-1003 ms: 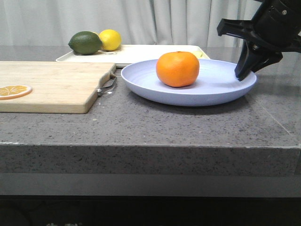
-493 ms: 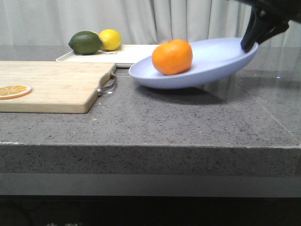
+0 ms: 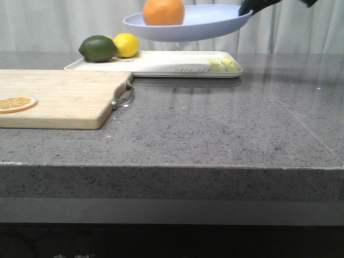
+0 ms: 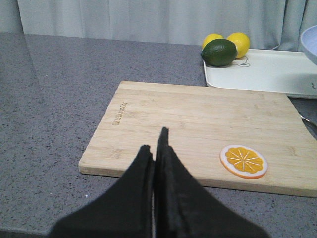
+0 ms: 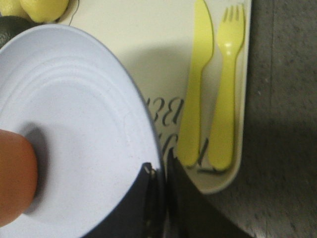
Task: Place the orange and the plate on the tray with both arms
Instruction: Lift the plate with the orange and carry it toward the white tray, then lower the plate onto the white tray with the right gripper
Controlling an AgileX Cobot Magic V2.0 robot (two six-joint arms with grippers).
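We see the right hand (image 5: 161, 173) clamped on the rim of the plate (image 3: 204, 24), one finger above the rim and one below it, holding the plate in the air above the tray (image 3: 161, 63). The plate hangs clear of the tray, nearly level, tilted slightly up toward the gripped side. The orange (image 3: 163, 11) sits on the plate, toward the side away from the hand; in the right wrist view we catch only a blurred edge of it (image 5: 15, 173) on the pale plate surface (image 5: 74, 124).

The tray rests on the grey bench (image 3: 215, 123) toward the back. On its far-left corner we see a dark green lime (image 3: 98, 48) with a yellow lemon (image 3: 126, 44) just beside it; the left wrist view shows a second lemon (image 4: 212, 39) behind the lime. At the tray's other end lie a yellow plastic knife (image 5: 195, 84) and a yellow fork (image 5: 225, 89), side by side.

The left hand (image 4: 154, 148) has its fingers pressed together with nothing between them, above the near edge of the wooden cutting board (image 3: 59, 97). A flat orange slice (image 3: 16, 103) lies on that board.
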